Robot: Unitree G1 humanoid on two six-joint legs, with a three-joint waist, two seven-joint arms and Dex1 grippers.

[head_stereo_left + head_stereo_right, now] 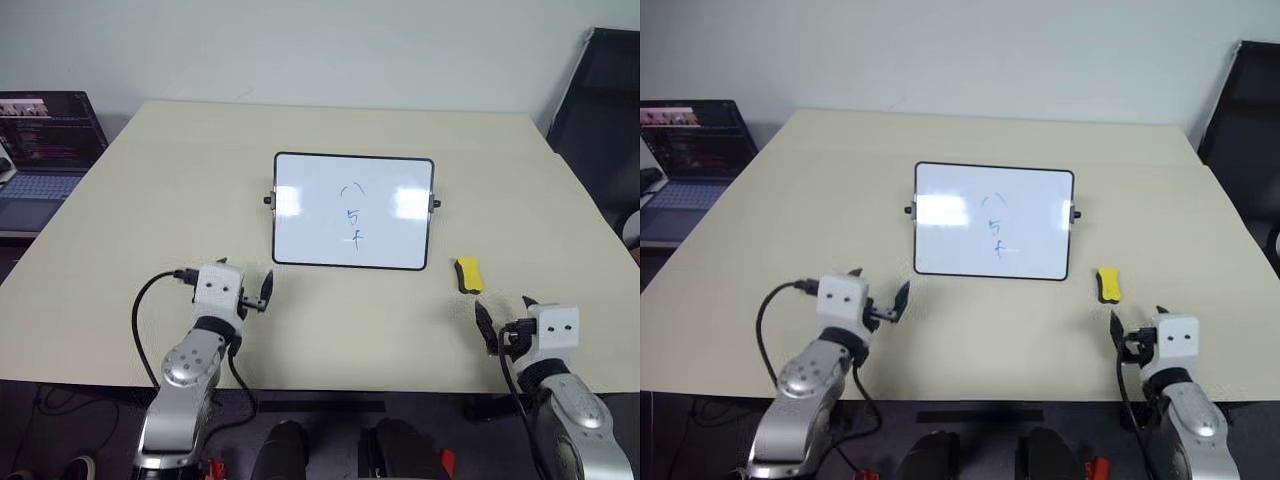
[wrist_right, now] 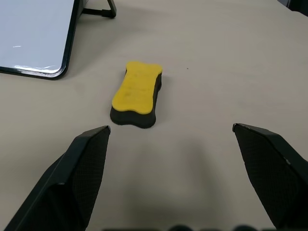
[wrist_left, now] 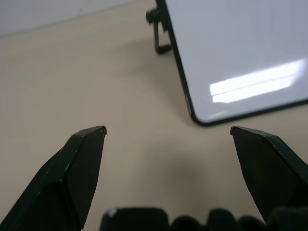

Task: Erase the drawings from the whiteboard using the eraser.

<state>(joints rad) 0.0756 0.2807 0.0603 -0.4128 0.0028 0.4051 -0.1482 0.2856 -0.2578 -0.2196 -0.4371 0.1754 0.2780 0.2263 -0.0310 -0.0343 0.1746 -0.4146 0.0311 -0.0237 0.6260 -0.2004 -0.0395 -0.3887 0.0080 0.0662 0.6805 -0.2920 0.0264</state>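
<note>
Your left gripper (image 1: 244,288) waits with jaws spread and empty near the whiteboard (image 1: 352,211), whose drawings (image 1: 353,215) remain unwiped at its centre. Just right of the board lies the eraser (image 1: 468,275), with your right gripper (image 2: 171,144) released wide on its near side. Approach off-centre and a finger may nudge it away across the table (image 1: 150,200).

A: what's the room like?
B: plain white wall (image 1: 320,50) at 12 o'clock, big beige table (image 1: 180,200), open laptop (image 1: 45,140) at 10 o'clock, black chair (image 1: 600,110) at 2 o'clock, dark floor (image 1: 60,430) underneath.
</note>
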